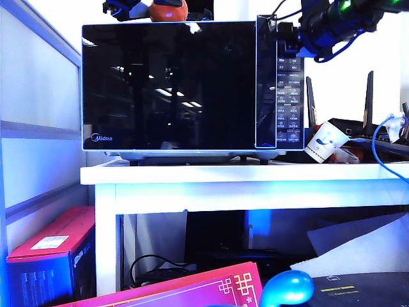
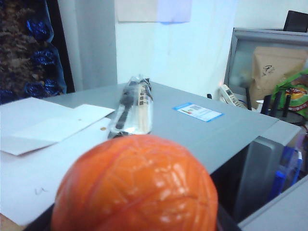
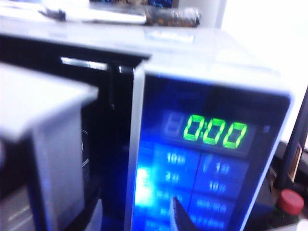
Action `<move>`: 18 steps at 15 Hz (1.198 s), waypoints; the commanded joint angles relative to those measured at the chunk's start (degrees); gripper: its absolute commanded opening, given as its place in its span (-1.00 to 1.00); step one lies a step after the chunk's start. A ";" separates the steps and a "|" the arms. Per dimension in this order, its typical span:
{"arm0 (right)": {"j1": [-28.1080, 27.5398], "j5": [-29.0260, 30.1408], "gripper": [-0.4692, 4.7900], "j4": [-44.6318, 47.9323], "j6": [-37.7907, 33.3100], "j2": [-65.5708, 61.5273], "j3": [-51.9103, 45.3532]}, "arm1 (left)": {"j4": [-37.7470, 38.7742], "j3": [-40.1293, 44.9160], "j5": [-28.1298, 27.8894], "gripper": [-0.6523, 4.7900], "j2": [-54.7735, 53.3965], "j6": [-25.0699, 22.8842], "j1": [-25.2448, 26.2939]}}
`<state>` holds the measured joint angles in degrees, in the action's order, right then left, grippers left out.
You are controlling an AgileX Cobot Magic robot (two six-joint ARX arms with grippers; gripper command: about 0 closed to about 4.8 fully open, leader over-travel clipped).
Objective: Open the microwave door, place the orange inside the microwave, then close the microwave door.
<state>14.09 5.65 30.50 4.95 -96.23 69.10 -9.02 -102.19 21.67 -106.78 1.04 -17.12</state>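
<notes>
The left gripper [image 1: 167,4] is seen above the top of the microwave [image 1: 192,86], its jaws opening around the orange [image 2: 137,185], which is just over the casing's top. The right gripper [image 1: 287,35] is positioned at the microwave's upper right corner, beside the button panel [image 3: 202,183]; its jaws are partly open. The microwave door [image 1: 169,86] appears slightly ajar at its handle side. The green display [image 3: 215,132] on the panel is lit.

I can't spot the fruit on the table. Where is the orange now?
The orange sits at the exterior view's top edge, above the microwave, left of centre, between the left gripper's opening jaws; it fills the left wrist view's foreground.
</notes>
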 commanded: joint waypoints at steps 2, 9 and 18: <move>0.37 2.05 -0.11 0.87 -0.24 1.60 0.50 | 0.24 0.15 0.55 0.02 2.10 1.40 0.07; 0.07 11.04 -0.11 0.13 -0.24 4.66 0.52 | 0.31 0.15 0.72 0.02 3.39 2.69 0.07; 0.07 16.39 -0.15 -0.46 -0.28 8.72 0.52 | 3.21 0.17 1.53 0.02 3.39 3.48 0.07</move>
<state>13.74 20.53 25.54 5.28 -88.90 68.88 -5.78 -101.95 22.96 -103.77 4.58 -17.04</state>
